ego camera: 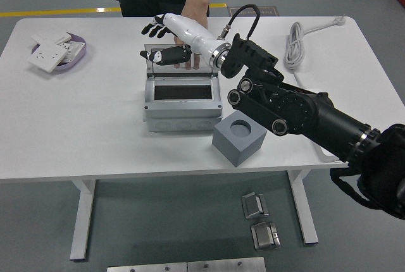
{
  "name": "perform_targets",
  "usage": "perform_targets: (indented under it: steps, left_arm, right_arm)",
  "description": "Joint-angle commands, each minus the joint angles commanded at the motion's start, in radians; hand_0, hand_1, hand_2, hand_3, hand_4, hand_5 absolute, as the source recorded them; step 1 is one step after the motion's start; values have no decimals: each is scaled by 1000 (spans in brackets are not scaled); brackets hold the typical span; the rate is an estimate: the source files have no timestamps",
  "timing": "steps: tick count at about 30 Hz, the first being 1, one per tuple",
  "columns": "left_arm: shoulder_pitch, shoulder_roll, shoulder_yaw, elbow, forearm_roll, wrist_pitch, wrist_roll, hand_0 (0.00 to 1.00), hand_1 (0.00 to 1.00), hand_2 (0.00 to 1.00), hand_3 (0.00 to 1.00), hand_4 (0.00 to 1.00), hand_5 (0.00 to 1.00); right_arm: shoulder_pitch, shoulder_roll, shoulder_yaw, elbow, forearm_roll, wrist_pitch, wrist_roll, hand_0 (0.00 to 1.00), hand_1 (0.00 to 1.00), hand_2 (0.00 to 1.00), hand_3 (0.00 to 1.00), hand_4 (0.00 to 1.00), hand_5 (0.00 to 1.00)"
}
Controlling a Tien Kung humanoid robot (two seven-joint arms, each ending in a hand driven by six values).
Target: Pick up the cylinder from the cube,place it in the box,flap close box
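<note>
The grey box (pixel 182 115) stands open at the table's middle, its clear lid (pixel 202 68) upright at the back. Its inside looks dark and I see no cylinder there or anywhere else. The grey cube (pixel 238 136) sits at the box's front right corner, and the round socket in its top is empty. My right hand (pixel 157 43) hovers over the lid's left top edge, open with fingers spread and holding nothing. A person's forearm (pixel 197 0) reaches down to the lid from the far side. My white wrist hides most of that hand.
A purple dish (pixel 74 60) with white wall sockets lies at the far left. A white power strip (pixel 314 102) and its coiled cable (pixel 294 44) lie at the right. The person stands at the table's far edge.
</note>
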State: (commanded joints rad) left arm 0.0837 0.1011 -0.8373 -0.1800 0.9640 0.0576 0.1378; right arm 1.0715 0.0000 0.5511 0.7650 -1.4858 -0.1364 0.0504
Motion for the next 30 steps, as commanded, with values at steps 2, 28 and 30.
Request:
perform_targets:
  steps: [2, 28, 30]
  left_arm:
    - [0, 1, 2, 0, -1, 0, 0, 585, 628, 533, 581, 620, 230]
    - [-7, -1, 21, 0, -10, 2, -9, 584, 627, 532, 579, 612, 220]
    - [-6, -2, 20, 0, -8, 3, -9, 584, 627, 532, 579, 612, 220]
  right_arm:
    - [12, 0, 0, -47, 13, 2, 5, 764, 682, 689, 708, 752, 392]
    - [-41, -4, -54, -162, 56, -13, 36, 753, 679, 687, 707, 740, 392]
    - [-47, -13, -54, -139, 44, -14, 32, 753, 679, 687, 707, 740, 392]
